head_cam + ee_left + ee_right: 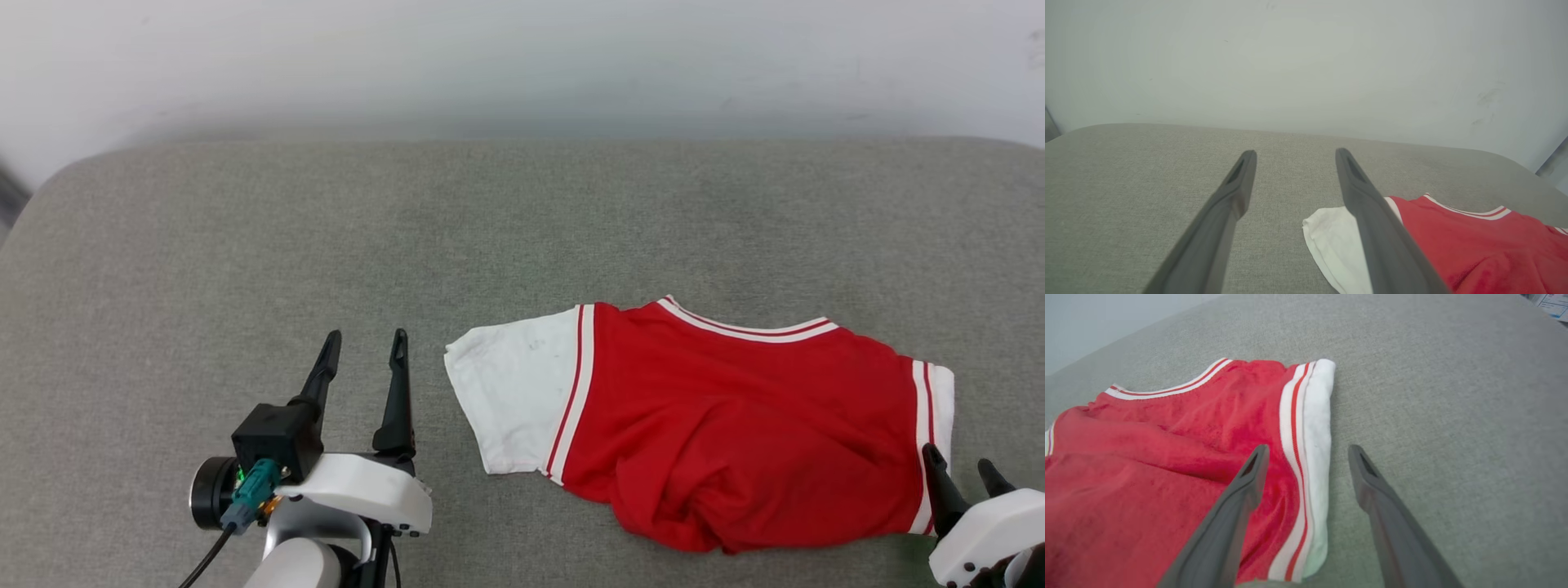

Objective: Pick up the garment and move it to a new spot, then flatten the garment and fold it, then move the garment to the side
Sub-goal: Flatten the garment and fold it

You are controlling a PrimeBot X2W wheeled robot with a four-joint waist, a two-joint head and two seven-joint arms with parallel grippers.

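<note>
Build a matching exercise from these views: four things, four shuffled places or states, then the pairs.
Things
1. left gripper
2. right gripper
3. garment
4. neckline trim

Places or states
A. red, rumpled on the grey cushion
B. open, astride the striped sleeve edge
C. open, over bare cushion
D. white with a red stripe, along the garment's far edge

Pairs: 1-C, 2-B, 3-A, 4-D

Head camera looks forward and down over the bench (245, 229) to the wall (522, 57). Left wrist camera sits low, facing the wall; right wrist camera hangs close over the shirt (1147, 457), which all three share.
</note>
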